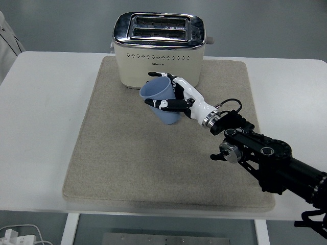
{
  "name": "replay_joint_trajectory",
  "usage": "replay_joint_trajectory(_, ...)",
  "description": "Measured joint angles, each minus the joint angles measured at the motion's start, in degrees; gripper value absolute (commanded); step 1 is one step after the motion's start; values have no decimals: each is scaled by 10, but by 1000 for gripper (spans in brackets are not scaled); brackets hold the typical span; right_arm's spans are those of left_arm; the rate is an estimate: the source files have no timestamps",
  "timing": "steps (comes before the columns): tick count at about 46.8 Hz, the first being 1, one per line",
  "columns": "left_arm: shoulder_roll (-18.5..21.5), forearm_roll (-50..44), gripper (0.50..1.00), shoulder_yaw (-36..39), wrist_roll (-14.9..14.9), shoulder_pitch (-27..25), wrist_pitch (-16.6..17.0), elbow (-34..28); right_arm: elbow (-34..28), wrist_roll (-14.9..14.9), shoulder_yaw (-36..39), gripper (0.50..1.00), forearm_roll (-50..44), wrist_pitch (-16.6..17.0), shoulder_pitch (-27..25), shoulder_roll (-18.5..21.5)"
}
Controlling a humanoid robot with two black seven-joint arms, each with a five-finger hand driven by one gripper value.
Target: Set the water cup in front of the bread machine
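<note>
Close to me, the table (41, 127) edge is running along the bottom, and a tan mat (127, 163) is lying on top of it. My right arm (265, 158) is coming in from the right side and reaching across the mat. My left arm is not showing at all.

A bit further out, my right hand (176, 99) is wrapping around the cup (161, 100). My fingers (166, 104) are curling around its side, with one going across the front and the others around the back near the rim. So my hand is closed on the cup and holding it.

The cup is blue and tilting, with its open top leaning to the left and away from me. I cannot tell if its bottom is touching the mat or hanging just above it. It is sitting just in front of the toaster (159, 48), very near its front wall.

I am thinking the cup is light plastic, a little bendy and smooth. Squeezing hard could squash it, and a soft hold could let it slip. Holding it around the middle, like now, seems best. It needs standing up straight before I let go.

Furthest away, the toaster is standing at the back of the mat.
</note>
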Motion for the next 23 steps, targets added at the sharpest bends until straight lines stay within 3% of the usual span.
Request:
replay_joint_trajectory(13,0,0,1000,0,0,0,0,0,1,0,-1,697,0,0,1,0)
replay_joint_trajectory(23,0,0,999,0,0,0,0,0,1,-1,0,713,0,0,2,0)
